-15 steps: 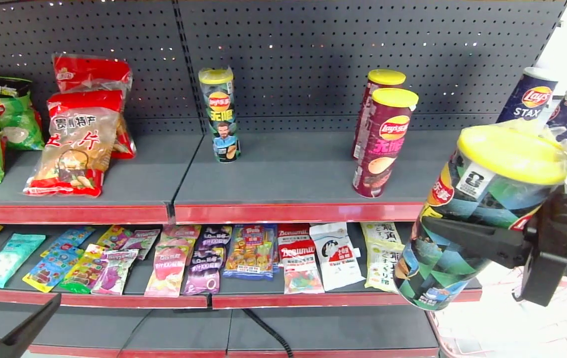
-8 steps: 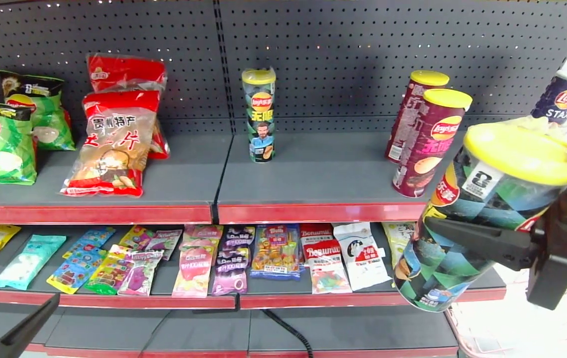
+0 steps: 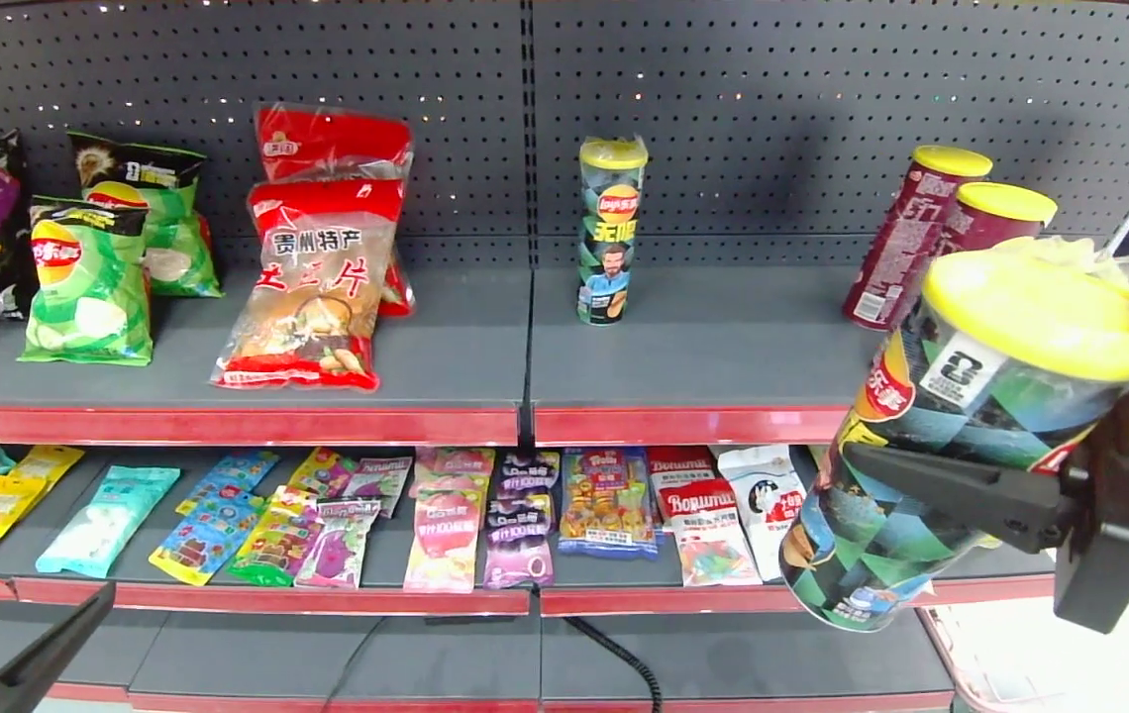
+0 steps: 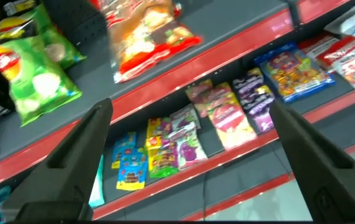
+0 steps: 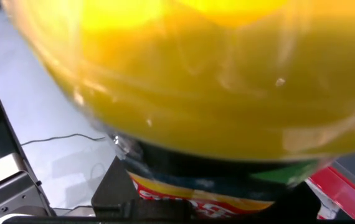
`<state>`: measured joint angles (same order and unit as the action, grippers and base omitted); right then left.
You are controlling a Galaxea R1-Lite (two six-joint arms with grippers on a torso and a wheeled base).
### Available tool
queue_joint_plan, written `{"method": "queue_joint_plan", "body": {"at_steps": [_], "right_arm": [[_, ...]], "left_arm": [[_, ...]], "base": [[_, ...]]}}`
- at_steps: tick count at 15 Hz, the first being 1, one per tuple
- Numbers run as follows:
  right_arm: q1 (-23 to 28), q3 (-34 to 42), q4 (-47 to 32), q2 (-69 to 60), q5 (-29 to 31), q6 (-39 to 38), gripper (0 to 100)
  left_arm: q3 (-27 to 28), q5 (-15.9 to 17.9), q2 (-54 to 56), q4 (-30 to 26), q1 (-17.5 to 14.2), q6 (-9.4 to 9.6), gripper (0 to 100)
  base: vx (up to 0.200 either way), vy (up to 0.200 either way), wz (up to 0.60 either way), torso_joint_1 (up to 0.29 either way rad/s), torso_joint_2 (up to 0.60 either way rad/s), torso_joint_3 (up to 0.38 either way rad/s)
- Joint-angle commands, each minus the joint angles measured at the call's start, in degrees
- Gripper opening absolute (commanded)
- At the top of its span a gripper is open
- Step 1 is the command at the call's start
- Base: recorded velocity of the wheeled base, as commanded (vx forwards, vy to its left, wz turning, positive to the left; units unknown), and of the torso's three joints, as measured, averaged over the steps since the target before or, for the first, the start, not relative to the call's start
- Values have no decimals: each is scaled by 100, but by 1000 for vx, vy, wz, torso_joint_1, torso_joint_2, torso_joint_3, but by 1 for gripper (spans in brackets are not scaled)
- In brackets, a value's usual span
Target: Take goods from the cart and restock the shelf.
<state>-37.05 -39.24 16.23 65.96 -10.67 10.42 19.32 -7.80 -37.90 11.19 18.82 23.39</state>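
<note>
The head camera faces the shelf (image 3: 525, 426) from a little way back, tilted down across three tiers. The left wrist camera looks at it nearer and aslant, sharing the green bags (image 3: 89, 287) and sweets (image 3: 446, 515). The right wrist camera sits hard against the can (image 3: 961, 436), at its lid (image 5: 196, 74).

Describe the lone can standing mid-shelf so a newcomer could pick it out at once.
Look at the upper shelf, just right of its centre seam. One chip can stands upright there alone, between the red snack bags and the maroon cans. Unlike those, its wrap is dark with green and blue patches under a yellow lid.
</note>
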Motion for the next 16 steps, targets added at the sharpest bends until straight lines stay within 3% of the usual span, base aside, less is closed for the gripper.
{"method": "queue_joint_plan", "body": {"at_steps": [1, 16], "right_arm": [[-4, 22, -5, -22, 3, 4, 0], [-13, 66, -5, -13, -6, 4, 0]], "left_arm": [[10, -11, -16, 6, -1, -10, 100], [-16, -2, -51, -3, -1, -10, 100]], "base": [[0, 0, 0, 0, 0, 0], [187, 0, 0, 2, 2, 3]]}}
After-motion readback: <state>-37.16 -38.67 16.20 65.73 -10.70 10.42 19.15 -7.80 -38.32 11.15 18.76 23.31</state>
